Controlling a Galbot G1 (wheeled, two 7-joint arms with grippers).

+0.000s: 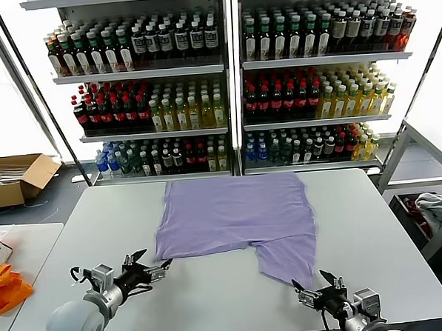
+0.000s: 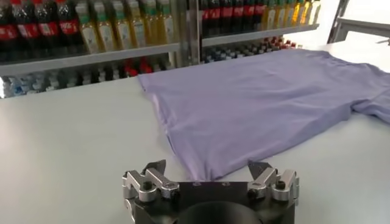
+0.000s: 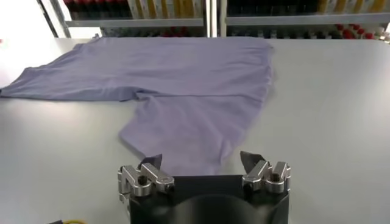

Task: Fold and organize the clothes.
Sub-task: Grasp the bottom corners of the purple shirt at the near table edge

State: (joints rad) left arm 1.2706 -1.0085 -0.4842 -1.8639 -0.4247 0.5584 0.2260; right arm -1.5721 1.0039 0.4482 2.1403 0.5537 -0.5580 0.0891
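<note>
Lavender T-shirt (image 1: 234, 213) spread flat on the grey bench (image 1: 98, 216), left end effector (image 1: 154, 269) and right end effector (image 1: 307, 288) wide open, empty, at its near corners: best pinching both hems together, low.

The orange item (image 1: 5, 289) and cardboard box (image 1: 10, 179) are cut off by the frame edge.

One T-shirt (image 1: 237, 215), two open hands — left hand (image 1: 148, 266), right hand (image 1: 310, 285) — one cardboard box (image 1: 14, 178), perhaps two shelf units (image 1: 231, 76).
</note>
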